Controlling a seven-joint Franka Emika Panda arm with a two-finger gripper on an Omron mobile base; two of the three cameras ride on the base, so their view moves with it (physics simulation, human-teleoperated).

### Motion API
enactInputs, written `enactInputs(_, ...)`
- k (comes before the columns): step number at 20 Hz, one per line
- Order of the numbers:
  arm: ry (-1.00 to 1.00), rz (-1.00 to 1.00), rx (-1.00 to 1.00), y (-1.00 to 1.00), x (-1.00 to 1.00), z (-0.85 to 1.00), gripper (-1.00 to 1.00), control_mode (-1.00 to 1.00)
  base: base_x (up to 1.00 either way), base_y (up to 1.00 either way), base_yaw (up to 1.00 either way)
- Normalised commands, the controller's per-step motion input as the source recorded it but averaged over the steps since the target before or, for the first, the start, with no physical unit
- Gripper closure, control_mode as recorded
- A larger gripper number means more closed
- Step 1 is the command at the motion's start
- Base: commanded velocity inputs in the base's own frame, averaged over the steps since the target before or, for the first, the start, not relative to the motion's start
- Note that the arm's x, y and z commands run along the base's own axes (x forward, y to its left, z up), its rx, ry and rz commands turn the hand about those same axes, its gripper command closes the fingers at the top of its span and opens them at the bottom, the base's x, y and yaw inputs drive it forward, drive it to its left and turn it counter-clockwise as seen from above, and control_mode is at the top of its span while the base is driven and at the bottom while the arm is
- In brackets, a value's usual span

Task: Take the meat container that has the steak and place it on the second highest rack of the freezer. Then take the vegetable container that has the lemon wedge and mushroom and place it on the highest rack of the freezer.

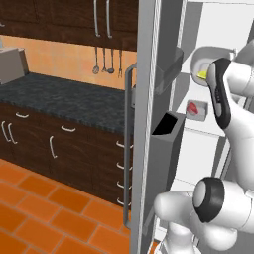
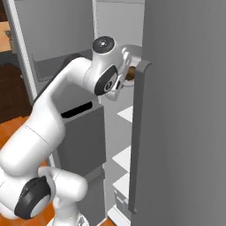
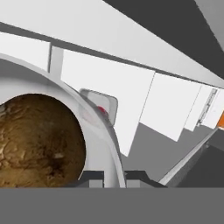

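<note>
- Inside the open freezer (image 1: 149, 74), the arm reached deep toward the upper white shelves, with the tool (image 3: 114, 178) at the rim of the vegetable container (image 3: 98, 131).
- Judging by the hand view, the two dark finger tips sat close on either side of the tray's rim, so the tool looked clamped on the vegetable container; the contact itself was too cropped to be sure.
- The mushroom (image 3: 37, 140) lay in that tray just left of the tool, and the lemon wedge (image 1: 202, 75) showed yellow in the left base view, beside the forearm.
- The meat container (image 1: 197, 109) with the steak (image 1: 194, 107) already rested on a lower white shelf, below and slightly left of the held tray; in the hand view it lay beyond the rim, farther in.
- The relation that mattered: the held tray sat at about the level of the highest rack, above the steak's shelf, so the remaining move seemed a short set-down and release there.
</note>
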Motion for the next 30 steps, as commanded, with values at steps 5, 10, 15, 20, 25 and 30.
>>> enactInputs(5, 0.00, 0.00, 0.00, -0.19, 0.46, 0.00, 1.00, -1.00, 0.00, 0.00, 0.00)
enactInputs(10, 0.00, 0.00, 0.00, -0.30, 0.53, 0.00, 1.00, -1.00, 0.00, 0.00, 0.00)
enactInputs(15, 0.00, 0.00, 0.00, -0.15, 0.55, 0.00, 1.00, -1.00, 0.00, 0.00, 0.00)
enactInputs(20, 0.00, 0.00, 0.00, -0.16, 0.46, 0.00, 1.00, -1.00, 0.00, 0.00, 0.00)
enactInputs(25, 0.00, 0.00, 0.00, -0.21, 0.49, 0.00, 1.00, -1.00, 0.00, 0.00, 0.00)
enactInputs(30, 0.00, 0.00, 0.00, -0.08, 0.43, 0.00, -1.00, -1.00, 0.00, 0.00, 0.00)
